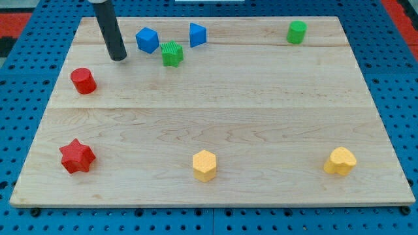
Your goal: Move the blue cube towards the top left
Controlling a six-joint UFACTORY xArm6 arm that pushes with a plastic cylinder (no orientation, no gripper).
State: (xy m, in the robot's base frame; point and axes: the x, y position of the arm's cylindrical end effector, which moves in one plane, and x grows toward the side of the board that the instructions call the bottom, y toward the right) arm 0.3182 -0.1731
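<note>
The blue cube (147, 40) sits near the view's top left of the wooden board (215, 111). My tip (118, 59) rests on the board just left of and slightly below the cube, a small gap apart. A second blue block, wedge-shaped (197, 34), lies to the cube's right. A green star-like block (172, 53) sits between them, a little lower.
A red cylinder (83, 80) lies below-left of my tip. A red star (77, 156) is at the bottom left. A yellow hexagon (204, 165) is at bottom centre, a yellow heart-like block (341, 161) at bottom right, a green cylinder (296, 32) at top right.
</note>
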